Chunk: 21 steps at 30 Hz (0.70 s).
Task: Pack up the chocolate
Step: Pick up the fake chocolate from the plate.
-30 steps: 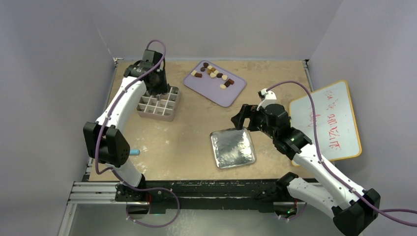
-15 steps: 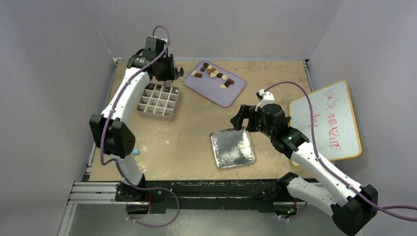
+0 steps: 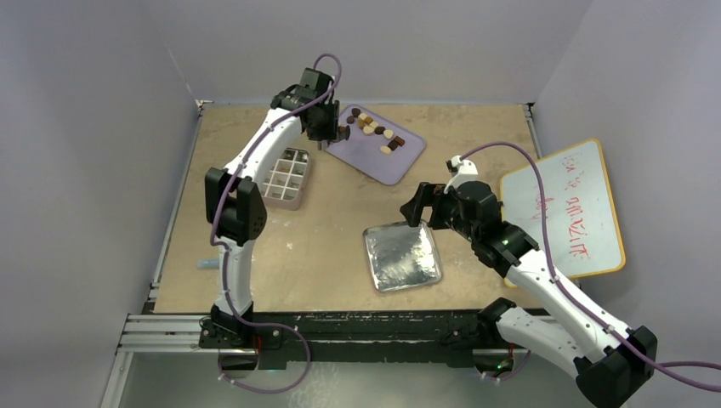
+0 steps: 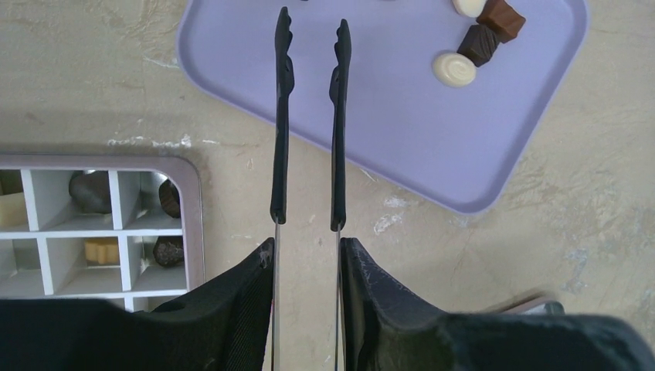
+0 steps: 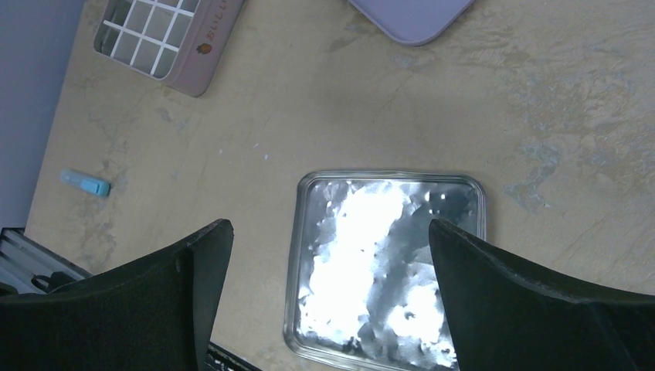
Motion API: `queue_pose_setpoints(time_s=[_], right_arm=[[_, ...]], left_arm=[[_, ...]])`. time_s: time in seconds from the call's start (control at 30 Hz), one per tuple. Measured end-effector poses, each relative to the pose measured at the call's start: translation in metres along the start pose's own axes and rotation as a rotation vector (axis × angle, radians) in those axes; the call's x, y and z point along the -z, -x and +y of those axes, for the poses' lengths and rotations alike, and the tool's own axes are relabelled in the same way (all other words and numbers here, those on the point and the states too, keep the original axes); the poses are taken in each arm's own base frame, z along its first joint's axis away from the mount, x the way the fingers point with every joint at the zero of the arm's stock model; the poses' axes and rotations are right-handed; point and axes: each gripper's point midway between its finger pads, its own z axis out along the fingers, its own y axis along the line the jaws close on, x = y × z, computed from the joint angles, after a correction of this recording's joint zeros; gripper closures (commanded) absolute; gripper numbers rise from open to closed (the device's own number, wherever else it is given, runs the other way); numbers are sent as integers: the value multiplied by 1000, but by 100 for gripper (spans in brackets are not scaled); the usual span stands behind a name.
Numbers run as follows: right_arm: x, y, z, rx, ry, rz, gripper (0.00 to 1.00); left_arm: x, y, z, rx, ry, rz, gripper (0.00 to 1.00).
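- Left wrist view: the left gripper (image 4: 307, 253) is closed to a narrow gap on the black tweezers (image 4: 282, 116), one finger pressing each arm.
- The tweezer tips stand slightly apart with nothing between them, over the near-left part of the lavender tray (image 4: 402, 139).
- The chocolate (image 4: 454, 69) that shows here lies on the tray to the right of the tips. It is a cream-white round piece just beside a dark block (image 4: 479, 45), with a mid-brown one (image 4: 502, 18) behind them.
- Left of the gripper fingers, close by, sits the divided box (image 4: 193, 201). Several of its cells each hold a piece, among them dark ones (image 4: 93, 189) and a tan one (image 4: 102, 250).
- Top external view: the rest of the pieces (image 3: 374, 127) form a loose cluster on the tray just to the right of the left gripper (image 3: 321, 127).
- Right wrist view: the right gripper (image 5: 328, 232) is spread wide and holds nothing. It hangs above the crinkled silver square lid (image 5: 386, 255), which lies between and below its fingers.
- A small blue item (image 5: 85, 182) lies on the table well off to that gripper's left.
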Motion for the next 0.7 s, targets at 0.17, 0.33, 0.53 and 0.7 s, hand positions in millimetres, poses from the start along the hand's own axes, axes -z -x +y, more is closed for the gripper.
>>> queue_pose_setpoints(time_s=[0.17,0.33,0.53,0.7], right_arm=[[2,-1,-1,4,-3,4,1],[4,0,-1,8,-1,0,1],[5,0,-2,10,-4,-1,1],[5,0,-2,14,-6,-2,1]], left_arm=[[-20,-2,6,-4,10,13,66],[-29,0,10,-22,25,-4,65],[-40,9,13,-47,35,-44,64],[-59,6,15,-64,37,-42,63]])
